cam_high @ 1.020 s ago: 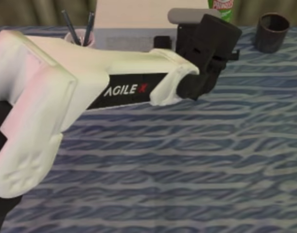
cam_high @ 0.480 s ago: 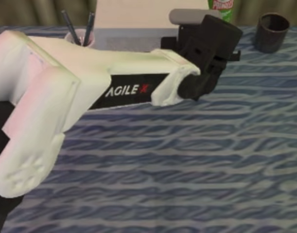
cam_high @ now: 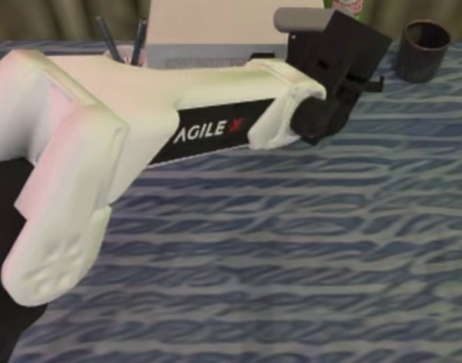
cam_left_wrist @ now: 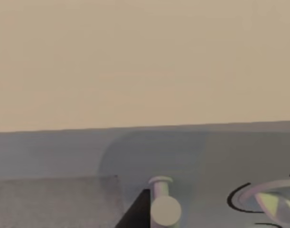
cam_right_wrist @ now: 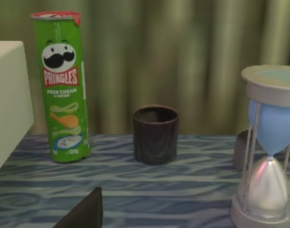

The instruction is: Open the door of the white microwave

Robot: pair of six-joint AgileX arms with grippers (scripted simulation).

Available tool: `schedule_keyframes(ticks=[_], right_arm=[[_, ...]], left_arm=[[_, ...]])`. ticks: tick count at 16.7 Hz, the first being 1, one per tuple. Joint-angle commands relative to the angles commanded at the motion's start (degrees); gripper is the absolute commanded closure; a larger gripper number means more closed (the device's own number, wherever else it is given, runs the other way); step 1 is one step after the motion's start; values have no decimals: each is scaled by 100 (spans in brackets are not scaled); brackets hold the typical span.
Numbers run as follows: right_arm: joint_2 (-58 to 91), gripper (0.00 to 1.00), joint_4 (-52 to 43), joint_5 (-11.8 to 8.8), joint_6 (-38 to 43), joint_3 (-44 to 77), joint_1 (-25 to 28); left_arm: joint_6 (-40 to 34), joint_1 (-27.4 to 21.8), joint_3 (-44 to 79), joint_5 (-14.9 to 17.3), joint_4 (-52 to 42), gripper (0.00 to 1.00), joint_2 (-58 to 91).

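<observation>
At the counter's far edge, the left tool (cam_high: 291, 57), its opening impossible to tell, pressed near the white microwave (cam_high: 208, 26), where a misjudged reach risked slipping off the door (cam_left_wrist: 54, 206).

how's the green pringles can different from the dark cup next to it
The tall green Pringles can stands much higher than the squat dark brown cup. The can is closed with a red-rimmed lid; the cup is open-topped. The can carries printed graphics; the cup is plain. Both are upright cylinders on the blue patterned table.
</observation>
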Motion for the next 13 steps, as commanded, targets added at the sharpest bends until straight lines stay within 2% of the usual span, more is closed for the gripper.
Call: schedule_keyframes(ticks=[9,13], right_arm=[[0,0,0,0,0,0,0],[0,0,0,0,0,0,0]], left_arm=[[-938,346,2935,1132,-4292,100,909],[-1218,488,3752,1545,-5381,100,1113]])
